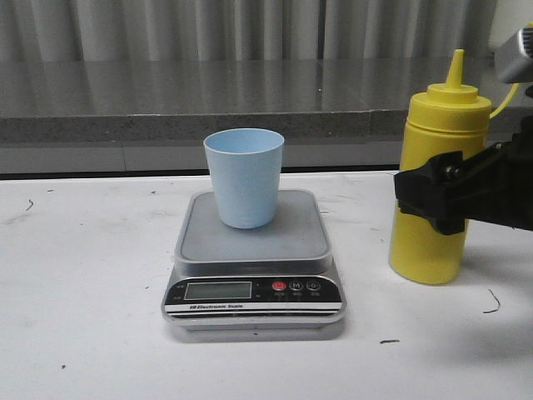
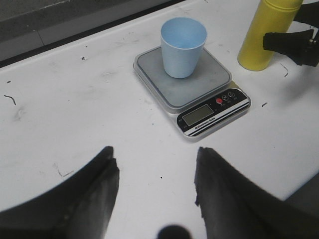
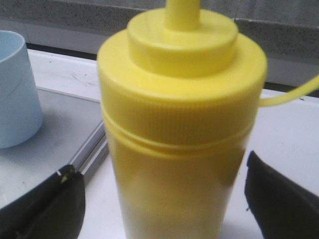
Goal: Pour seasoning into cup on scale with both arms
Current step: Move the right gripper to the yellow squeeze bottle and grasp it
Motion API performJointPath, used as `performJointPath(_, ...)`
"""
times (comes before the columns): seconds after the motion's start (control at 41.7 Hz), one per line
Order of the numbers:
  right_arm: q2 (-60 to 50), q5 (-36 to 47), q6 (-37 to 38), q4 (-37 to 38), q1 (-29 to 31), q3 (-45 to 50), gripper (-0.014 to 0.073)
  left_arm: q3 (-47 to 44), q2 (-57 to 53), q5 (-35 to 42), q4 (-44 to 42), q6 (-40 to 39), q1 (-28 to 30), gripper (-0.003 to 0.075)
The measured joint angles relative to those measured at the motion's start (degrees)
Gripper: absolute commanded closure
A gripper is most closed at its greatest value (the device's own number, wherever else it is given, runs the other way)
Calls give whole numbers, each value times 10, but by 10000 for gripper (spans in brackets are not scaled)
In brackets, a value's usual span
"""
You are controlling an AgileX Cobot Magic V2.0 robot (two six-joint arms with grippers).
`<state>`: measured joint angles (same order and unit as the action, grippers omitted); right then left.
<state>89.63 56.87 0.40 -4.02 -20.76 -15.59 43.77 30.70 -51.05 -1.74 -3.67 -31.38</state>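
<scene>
- The right gripper (image 1: 433, 196) is covering part of the seasoning (image 1: 439, 142).
- The scale (image 1: 254, 287) is showing a blank display.

bottle (image 1: 433, 167): glossy yellow plastic, ribbed cap
cup (image 1: 244, 177): matt pale blue plastic
scale (image 1: 252, 258): brushed grey platform
my fingers (image 2: 99, 194): matt black
</scene>
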Motion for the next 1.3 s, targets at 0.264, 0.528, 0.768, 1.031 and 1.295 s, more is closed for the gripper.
performJointPath(0.264,91,77,0,-14,0,-10,-70,0,0,0,0,0,0,365)
performJointPath(0.528,150,81,0,-30,0,-46,-70,0,0,0,0,0,0,365)
performJointPath(0.768,174,81,0,-31,0,-68,29,0,0,0,0,0,0,365)
performJointPath(1.031,175,81,0,-31,-1,-68,225,0,0,0,0,0,0,365)
performJointPath(1.295,137,61,0,-31,-1,-59,225,0,0,0,0,0,0,365)
